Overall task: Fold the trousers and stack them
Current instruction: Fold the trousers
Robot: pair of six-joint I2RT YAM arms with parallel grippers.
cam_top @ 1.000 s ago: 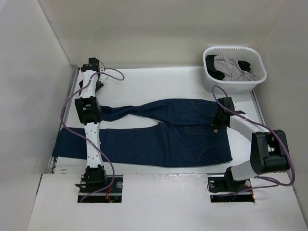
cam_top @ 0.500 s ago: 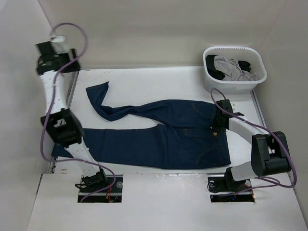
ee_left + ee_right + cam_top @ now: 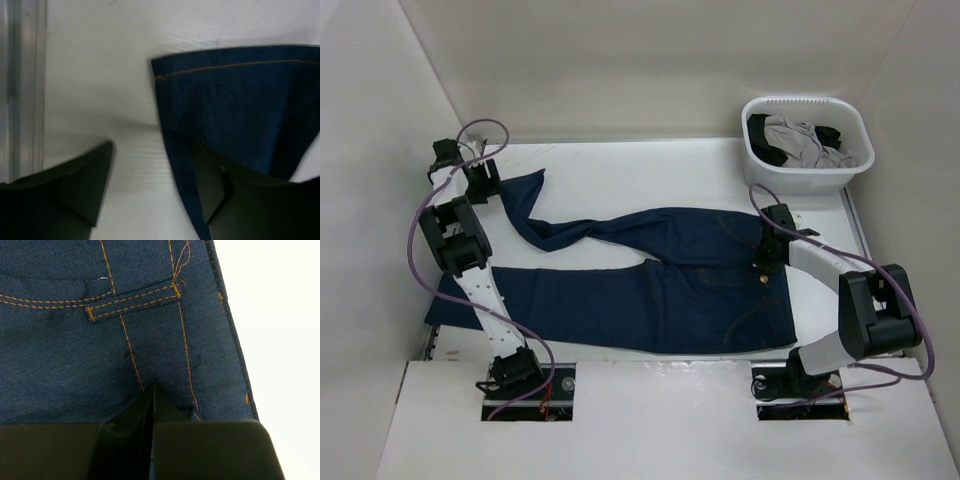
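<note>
The dark blue denim jeans (image 3: pixel 660 285) lie sideways. The open left claw (image 3: pixel 152 150) is by the leg end; the right claw (image 3: pixel 152 387) pinches the waist.

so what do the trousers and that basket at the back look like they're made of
The trousers look like dark navy denim: the right wrist view shows a fine woven twill grain, a matte surface and orange-tan topstitching. The basket looks like moulded white plastic, smooth and slightly glossy, with a slotted rim; I can't confirm it from this distance.
</note>
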